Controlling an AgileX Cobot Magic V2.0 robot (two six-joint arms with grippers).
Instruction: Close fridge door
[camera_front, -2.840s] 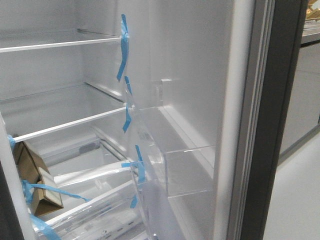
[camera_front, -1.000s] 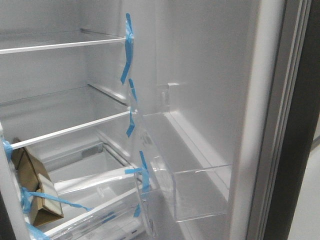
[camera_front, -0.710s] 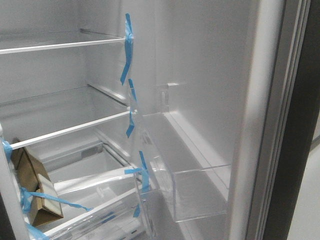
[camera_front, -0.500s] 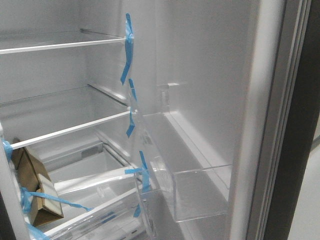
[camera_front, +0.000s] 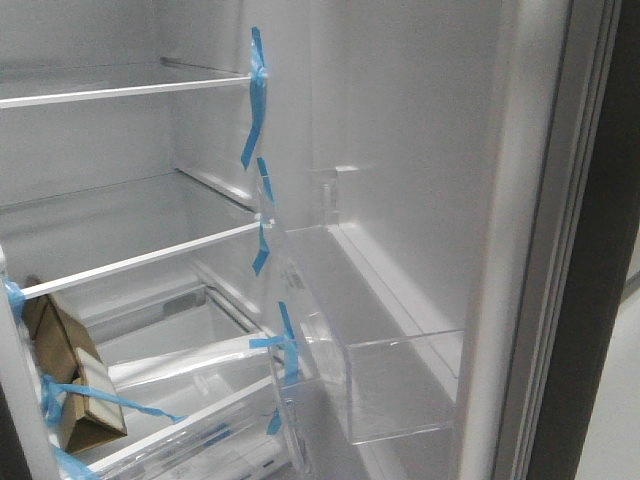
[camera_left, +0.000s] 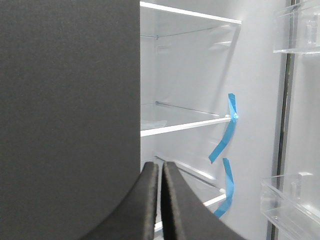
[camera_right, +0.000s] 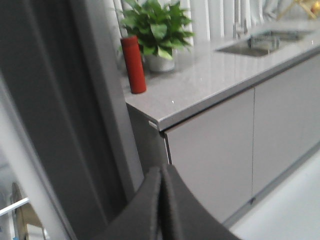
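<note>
The tall fridge door (camera_front: 420, 200), white plastic inside with a dark grey outer face, stands wide open on the right of the front view, and a clear plastic shelf bin (camera_front: 385, 385) sticks out from its inner side. Inside the fridge, strips of blue tape (camera_front: 255, 100) hang from the white-edged glass shelves (camera_front: 130, 90), and a brown cardboard box (camera_front: 70, 385) sits low down on the left. The left gripper (camera_left: 161, 200) has its two black fingers pressed together with nothing between them, next to a flat dark grey panel (camera_left: 70, 115), and the right gripper (camera_right: 162, 205) is pinched closed and empty too, near a grey counter (camera_right: 210, 82) with a red can (camera_right: 134, 65) and a green leafy plant (camera_right: 155, 30) on it.
</note>
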